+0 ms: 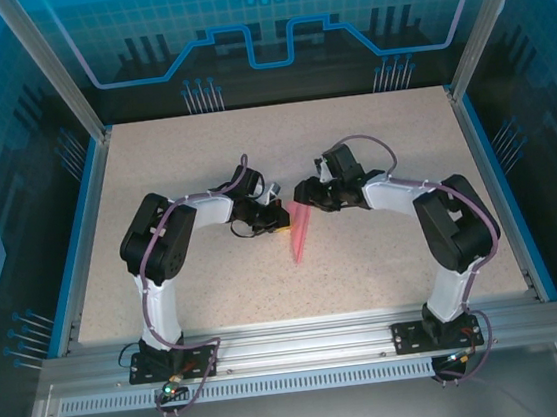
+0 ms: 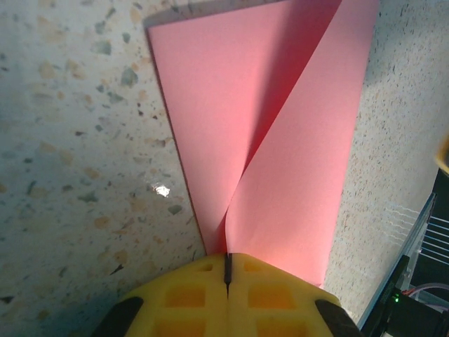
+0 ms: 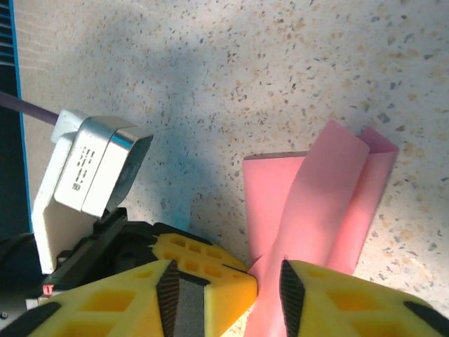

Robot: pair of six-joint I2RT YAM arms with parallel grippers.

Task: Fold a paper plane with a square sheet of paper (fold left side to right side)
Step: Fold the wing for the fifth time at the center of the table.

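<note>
Left gripper point(image 2: 228, 270): clamped on paper point(image 2: 280, 175), bottom centre
Right gripper point(image 3: 226, 298): jaws apart, above the paper
Tip: right should close squarely over both layers, edges aligned

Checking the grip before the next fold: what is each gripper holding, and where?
The left gripper is shut on the paper plane, pinching an edge where its folded layers meet. The right gripper has its jaws apart above the paper, not clamped.
</note>
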